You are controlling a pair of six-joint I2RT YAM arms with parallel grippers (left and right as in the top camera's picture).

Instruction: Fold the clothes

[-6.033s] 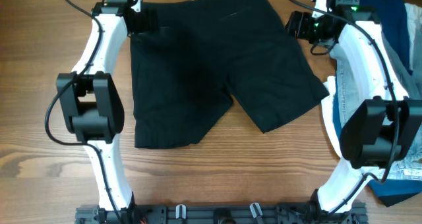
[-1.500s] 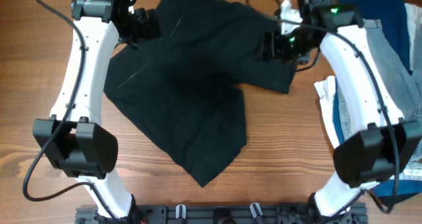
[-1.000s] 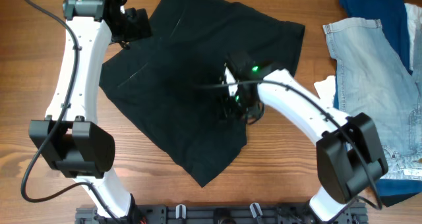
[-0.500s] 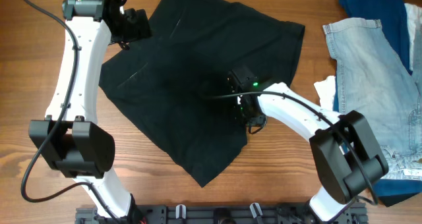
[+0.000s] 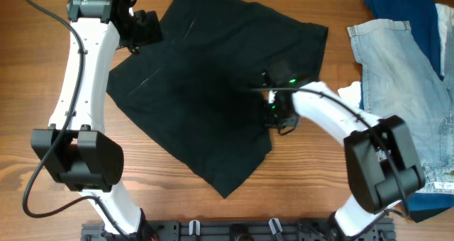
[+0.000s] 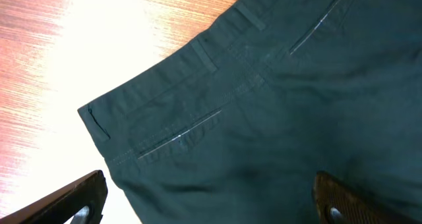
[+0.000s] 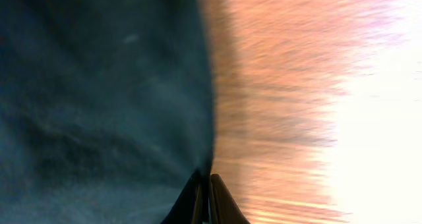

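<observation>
The clothes, a pair of black shorts point(image 5: 206, 92), lie spread at an angle on the wooden table, one leg pointing to the front edge. My left gripper point(image 5: 145, 28) hovers wide open over the waistband corner at the back left. In the left wrist view the waistband and pocket seams of the shorts point(image 6: 264, 105) fill the frame between the open fingers of the left gripper point(image 6: 210, 204). My right gripper point(image 5: 273, 113) is shut at the shorts' right edge near the crotch. In the right wrist view its closed tips point(image 7: 206, 191) pinch the fabric edge point(image 7: 99, 105).
A pale blue denim garment point(image 5: 397, 64) and a dark blue cloth point(image 5: 401, 3) lie at the right side of the table, with a white scrap point(image 5: 349, 96) beside them. Bare wood point(image 7: 277, 85) lies right of the pinched edge.
My right gripper has come down from the back right to the shorts' right edge and closed there. The front leg's edge has shifted slightly right. The left arm has moved up.
</observation>
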